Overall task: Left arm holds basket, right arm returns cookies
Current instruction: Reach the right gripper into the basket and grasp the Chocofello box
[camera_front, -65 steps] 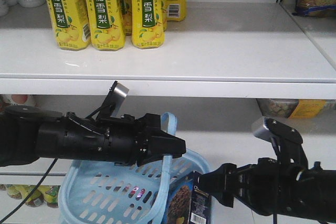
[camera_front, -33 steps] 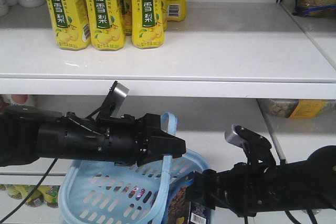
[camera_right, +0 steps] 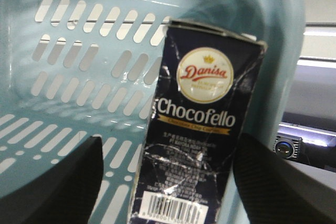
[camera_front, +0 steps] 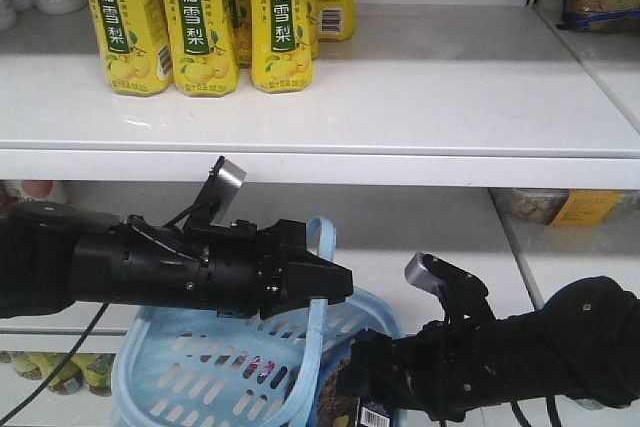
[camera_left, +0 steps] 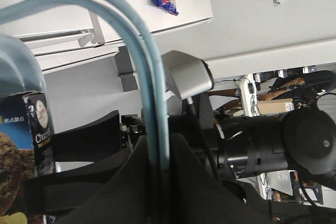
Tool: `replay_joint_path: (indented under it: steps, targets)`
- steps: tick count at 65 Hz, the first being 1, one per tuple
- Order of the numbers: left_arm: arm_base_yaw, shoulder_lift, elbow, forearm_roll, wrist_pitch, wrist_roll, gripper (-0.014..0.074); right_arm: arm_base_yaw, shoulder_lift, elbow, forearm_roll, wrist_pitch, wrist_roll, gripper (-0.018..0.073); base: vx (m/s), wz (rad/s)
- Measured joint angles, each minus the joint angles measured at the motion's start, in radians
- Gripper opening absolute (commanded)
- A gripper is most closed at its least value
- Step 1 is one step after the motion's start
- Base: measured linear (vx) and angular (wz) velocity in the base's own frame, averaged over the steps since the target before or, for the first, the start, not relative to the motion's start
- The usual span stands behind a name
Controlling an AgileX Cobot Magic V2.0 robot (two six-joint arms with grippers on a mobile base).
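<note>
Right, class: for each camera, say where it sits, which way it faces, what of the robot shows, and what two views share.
Front-facing: behind both arms, facing the shelves; left arm and right arm show.
Left wrist: on the left arm, looking along the left gripper, shut on the basket handles, towards the right arm.
Right wrist: looks between its own fingers at the cookies carton inside the basket.
Shared: all three show that carton.
</note>
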Motion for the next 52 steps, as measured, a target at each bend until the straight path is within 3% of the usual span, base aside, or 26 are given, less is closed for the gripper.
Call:
replay_joint_path:
  steps: [23, 52]
  targets:
    - [0.000, 0.000, 0.000, -0.001, -0.006, 0.000, -0.0003, 0.000, 0.039, -0.007, 0.169, 0.006, -0.162, 0.0481, 0.00, 0.00]
    - [0.000, 0.000, 0.000, -0.002, -0.006, 0.000, -0.0003, 0.000, 0.198, -0.115, 0.177, 0.025, -0.187, 0.0449, 0.00, 0.00]
